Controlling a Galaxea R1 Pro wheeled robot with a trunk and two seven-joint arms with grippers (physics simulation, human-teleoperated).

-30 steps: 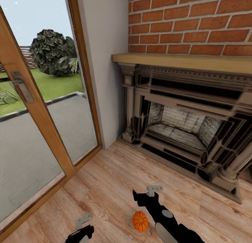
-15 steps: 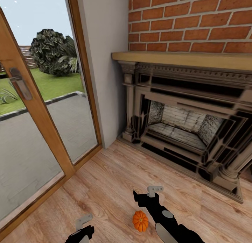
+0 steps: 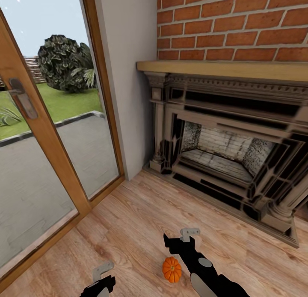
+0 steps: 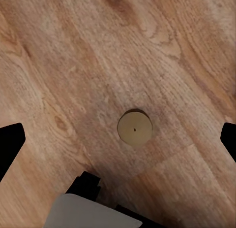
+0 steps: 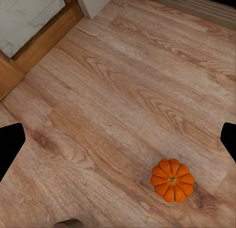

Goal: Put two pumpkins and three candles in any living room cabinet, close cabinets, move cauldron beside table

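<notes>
Fireplace (image 3: 231, 151) and glass door (image 3: 38, 130) ahead; no cabinet or table in sight here.

Status: I judge approx. 0 of 5 items stowed. 1 pumpkin (image 3: 171, 269) sits on the wood floor (image 3: 128, 228), just beside my right gripper (image 3: 189, 233), stem up, vertical axis, no long axis (round). 1 candle (image 4: 134, 128) stands upright on the floor below my left gripper (image 3: 102, 271), axis vertical, wick end up.

Both grippers: fingers spread wide, holding nothing.

Remaining, as I judge it: pick-ups, stowing, cabinet closing, cauldron positioning.

Pumpkin (image 3: 171, 269) on wood floor (image 3: 137, 220), beside right claw (image 3: 189, 233); fireplace (image 3: 226, 147) ahead.
</notes>
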